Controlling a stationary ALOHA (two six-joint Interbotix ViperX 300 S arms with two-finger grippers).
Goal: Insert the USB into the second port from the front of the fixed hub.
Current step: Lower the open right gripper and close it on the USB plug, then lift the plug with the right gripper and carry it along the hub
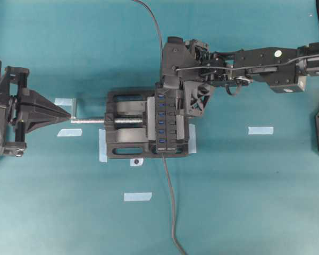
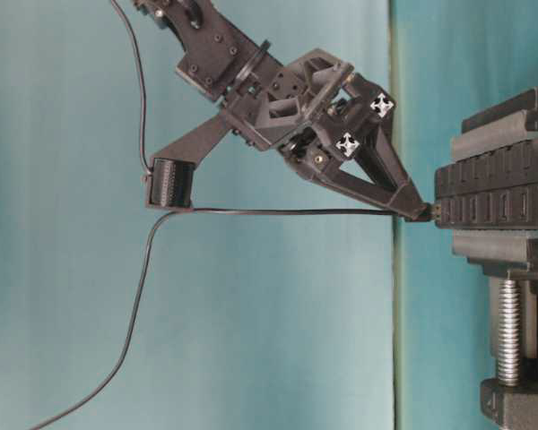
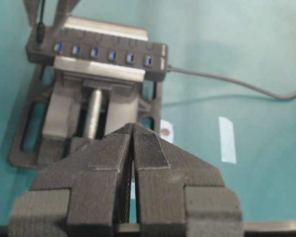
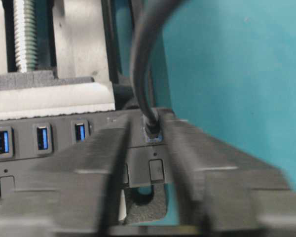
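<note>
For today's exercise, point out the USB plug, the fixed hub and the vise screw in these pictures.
USB (image 4: 151,129): right wrist view, plug body at the hub.
fixed hub (image 1: 166,123): overhead view, middle of its slot row.
vise screw (image 1: 95,120): overhead view, bare threaded shaft.

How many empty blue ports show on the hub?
6 blue ports, in one row along the fixed hub, running from its cable toward the USB; a seventh may hide beneath the USB.

Teal table (image 1: 266,202), black vise (image 1: 128,144) with a silver screw standing on it mid-table, pale blue tape strips (image 1: 260,130) scattered around the vise and under its edges, a dark cable (image 1: 171,212) trailing across the surface toward the near edge
</note>
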